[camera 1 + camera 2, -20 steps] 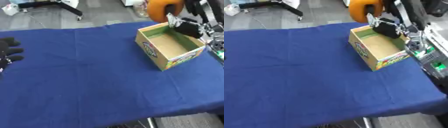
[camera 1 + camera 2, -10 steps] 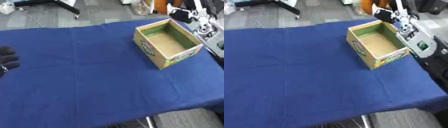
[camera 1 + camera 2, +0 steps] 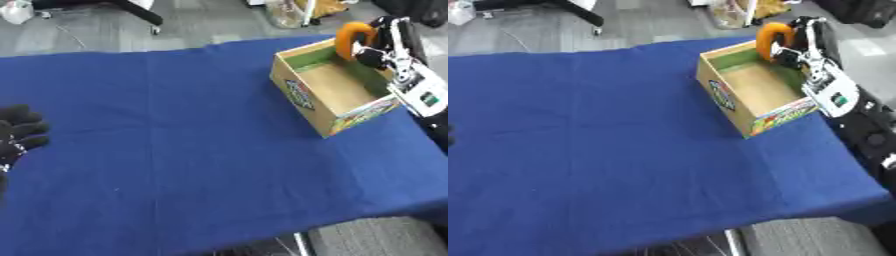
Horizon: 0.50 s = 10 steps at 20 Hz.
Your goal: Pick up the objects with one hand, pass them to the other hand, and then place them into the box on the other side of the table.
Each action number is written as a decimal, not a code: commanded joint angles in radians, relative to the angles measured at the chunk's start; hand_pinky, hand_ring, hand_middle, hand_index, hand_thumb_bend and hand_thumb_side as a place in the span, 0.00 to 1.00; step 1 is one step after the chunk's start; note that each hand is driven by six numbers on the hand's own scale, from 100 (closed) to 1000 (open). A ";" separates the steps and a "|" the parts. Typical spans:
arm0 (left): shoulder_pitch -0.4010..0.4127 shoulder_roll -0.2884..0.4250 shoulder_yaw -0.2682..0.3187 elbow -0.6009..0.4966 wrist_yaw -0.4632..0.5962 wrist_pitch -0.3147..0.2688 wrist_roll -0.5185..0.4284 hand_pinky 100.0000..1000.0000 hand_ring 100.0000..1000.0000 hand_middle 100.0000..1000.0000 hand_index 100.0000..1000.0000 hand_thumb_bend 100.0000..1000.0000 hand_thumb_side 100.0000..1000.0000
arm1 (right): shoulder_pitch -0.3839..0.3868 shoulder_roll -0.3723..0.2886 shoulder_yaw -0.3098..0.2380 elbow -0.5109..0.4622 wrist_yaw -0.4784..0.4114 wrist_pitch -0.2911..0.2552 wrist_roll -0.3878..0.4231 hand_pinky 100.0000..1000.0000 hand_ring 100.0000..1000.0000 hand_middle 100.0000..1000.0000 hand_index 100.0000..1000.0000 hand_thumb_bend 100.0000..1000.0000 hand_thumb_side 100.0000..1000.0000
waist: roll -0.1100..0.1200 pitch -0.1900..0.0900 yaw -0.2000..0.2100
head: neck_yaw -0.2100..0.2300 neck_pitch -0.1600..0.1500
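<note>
- Blue cloth covers your worktop [image 3: 175, 150] from edge to edge, and most of it lies bare between the left edge and the box, so you have wide room across the middle and along the near edge.
- One cardboard box [image 3: 337, 87] stands open-topped near the far right corner of the worktop, turned at an angle, its printed sides facing the near and left edges; only a narrow strip of cloth separates it from the right edge.
- Your right hand [image 3: 378, 50] hangs over the far right rim of the box, fingers curled round one orange object [image 3: 350, 37], which sits at the far wall of the box, just above the rim.
- You cannot tell the orange object's exact shape; the hand covers part of it, and the right arm runs off past the right edge.
- Your left hand [image 3: 17, 132] shows at the left edge of the worktop in the left eye view, fingers relaxed and holding nothing, partly cut off.
</note>
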 commanded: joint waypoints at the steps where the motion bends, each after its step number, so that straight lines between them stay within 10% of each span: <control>1: -0.002 0.001 0.004 -0.017 -0.007 -0.007 -0.004 0.74 0.71 0.66 0.78 0.48 0.63 | -0.007 -0.024 -0.019 0.039 0.033 -0.006 0.062 0.05 0.28 0.32 0.64 0.08 0.29 | 0.004 0.000 0.001 | 0.003 0.001; 5: 0.002 0.000 0.006 -0.017 -0.009 -0.009 -0.007 0.74 0.71 0.66 0.78 0.48 0.63 | 0.019 -0.028 -0.026 0.053 0.044 -0.012 0.185 0.19 0.39 0.43 0.74 0.39 0.50 | 0.001 -0.004 0.003 | 0.007 0.001; 10: 0.005 0.001 0.009 -0.017 -0.012 -0.008 -0.009 0.74 0.71 0.66 0.78 0.48 0.63 | 0.057 -0.039 -0.053 0.011 0.044 -0.023 0.183 0.22 0.41 0.45 0.80 0.47 0.54 | -0.002 -0.008 0.003 | 0.020 0.001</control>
